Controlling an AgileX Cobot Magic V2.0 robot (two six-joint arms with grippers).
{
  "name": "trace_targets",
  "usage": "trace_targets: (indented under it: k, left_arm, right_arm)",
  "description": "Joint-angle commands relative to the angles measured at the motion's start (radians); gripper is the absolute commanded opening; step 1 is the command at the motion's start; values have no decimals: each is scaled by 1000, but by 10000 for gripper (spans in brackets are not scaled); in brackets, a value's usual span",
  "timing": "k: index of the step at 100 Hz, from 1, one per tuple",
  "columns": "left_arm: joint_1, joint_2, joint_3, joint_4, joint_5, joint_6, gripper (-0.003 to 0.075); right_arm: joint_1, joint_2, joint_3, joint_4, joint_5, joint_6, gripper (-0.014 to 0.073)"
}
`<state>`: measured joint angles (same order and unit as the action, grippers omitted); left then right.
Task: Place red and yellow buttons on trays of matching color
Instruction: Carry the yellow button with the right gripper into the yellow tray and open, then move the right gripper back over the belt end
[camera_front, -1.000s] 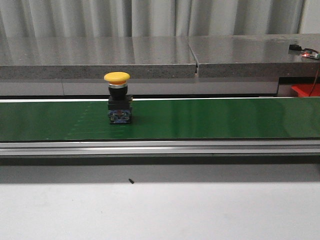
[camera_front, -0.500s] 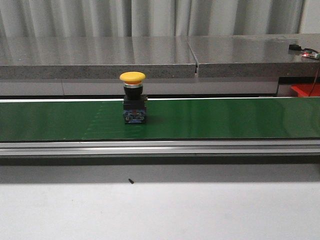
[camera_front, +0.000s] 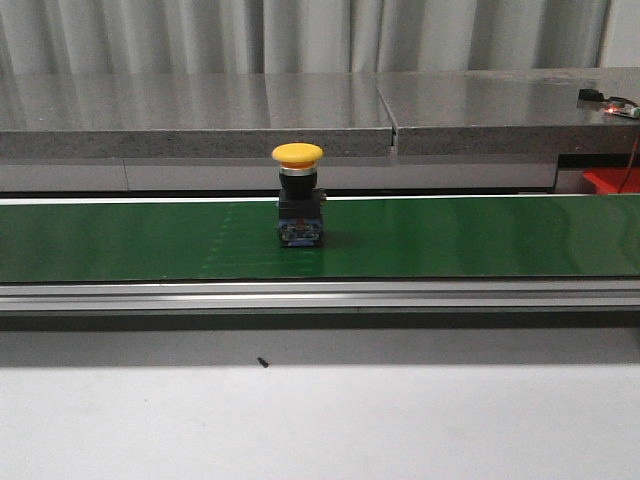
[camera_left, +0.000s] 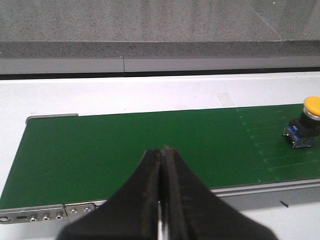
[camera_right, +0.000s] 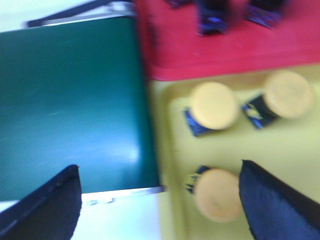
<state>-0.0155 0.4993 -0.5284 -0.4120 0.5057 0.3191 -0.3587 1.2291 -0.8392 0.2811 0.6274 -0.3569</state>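
A yellow button (camera_front: 298, 194) with a black and blue base stands upright on the green conveyor belt (camera_front: 450, 238), left of centre. It also shows in the left wrist view (camera_left: 306, 122), far from my left gripper (camera_left: 163, 150), which is shut and empty over the belt's left end. My right gripper (camera_right: 160, 200) is open and empty above the belt's right end. Beside it a yellow tray (camera_right: 295, 165) holds three yellow buttons (camera_right: 214, 106). A red tray (camera_right: 210, 50) beyond it holds dark button bases. Neither gripper shows in the front view.
A grey stone ledge (camera_front: 300, 110) runs behind the belt. An aluminium rail (camera_front: 320, 295) borders the belt's near side, with white table (camera_front: 320, 420) in front. A corner of the red tray (camera_front: 612, 180) shows at far right.
The yellow button has travelled to the right along the belt. Nothing else in the front view has moved.
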Motion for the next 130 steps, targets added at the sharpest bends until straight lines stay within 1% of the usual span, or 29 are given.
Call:
trace_targets:
  k: [1, 10, 21, 43, 81, 109, 130]
  left_arm:
    - [-9, 2, -27, -24, -67, -1, -20]
    - [-9, 2, -27, -24, -67, -1, -20]
    - [-9, 2, -27, -24, -67, -1, -20]
    - [-9, 2, -27, -24, -67, -1, -20]
    - [-9, 2, -27, -24, -67, -1, -20]
    - [-9, 2, -27, -24, -67, -1, -20]
    - [-9, 2, -27, -24, -67, -1, -20]
  right_arm:
    - [59, -44, -56, 18, 23, -46, 633]
    - [136, -43, -102, 17, 104, -47, 633]
    - [212, -43, -146, -2, 148, -48, 633]
    - [339, -24, -205, -25, 168, -48, 633]
    - [562, 158, -310, -25, 180, -44, 633]
    - [664, 305, -442, -25, 176, -36, 633]
    - [707, 396, -523, -20, 195, -35, 633]
